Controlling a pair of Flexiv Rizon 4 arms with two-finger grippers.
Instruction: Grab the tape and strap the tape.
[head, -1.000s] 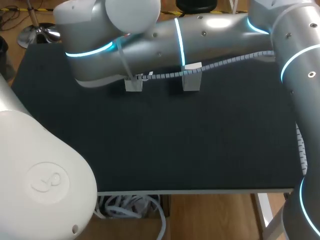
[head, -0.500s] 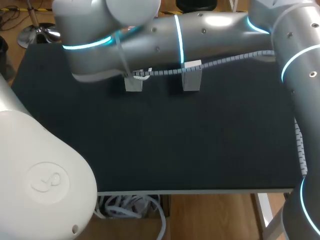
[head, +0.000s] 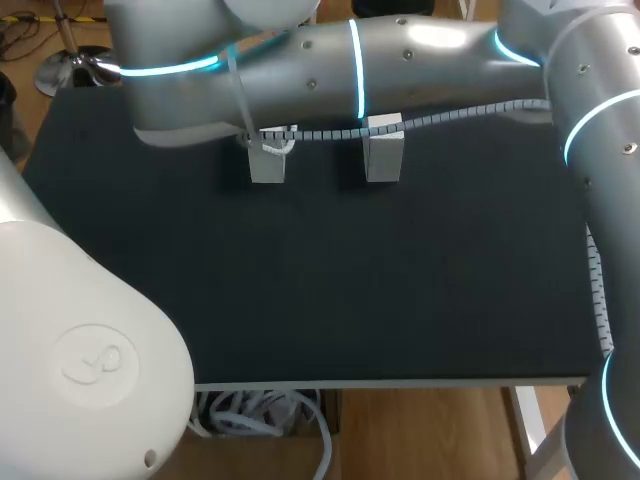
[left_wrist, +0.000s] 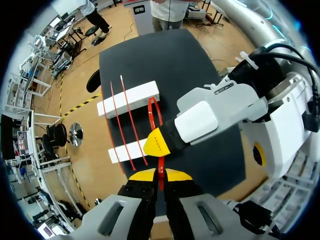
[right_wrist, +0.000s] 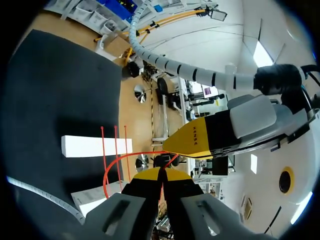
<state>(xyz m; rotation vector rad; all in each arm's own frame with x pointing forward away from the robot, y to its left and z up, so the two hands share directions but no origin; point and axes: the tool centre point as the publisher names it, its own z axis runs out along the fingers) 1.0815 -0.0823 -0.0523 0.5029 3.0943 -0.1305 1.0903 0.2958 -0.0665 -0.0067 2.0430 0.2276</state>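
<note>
Tape (left_wrist: 149, 110) pinched by left gripper (left_wrist: 160, 176) and right gripper (right_wrist: 161, 176) — hidden overhead.

I see red tape (left_wrist: 149, 110) across white blocks (head: 267, 166) on my black table (head: 350, 280). The left gripper (left_wrist: 160, 176) and right gripper (right_wrist: 160, 175) have yellow tips. My right arm (head: 400, 60) is silver with glowing cyan rings.
</note>
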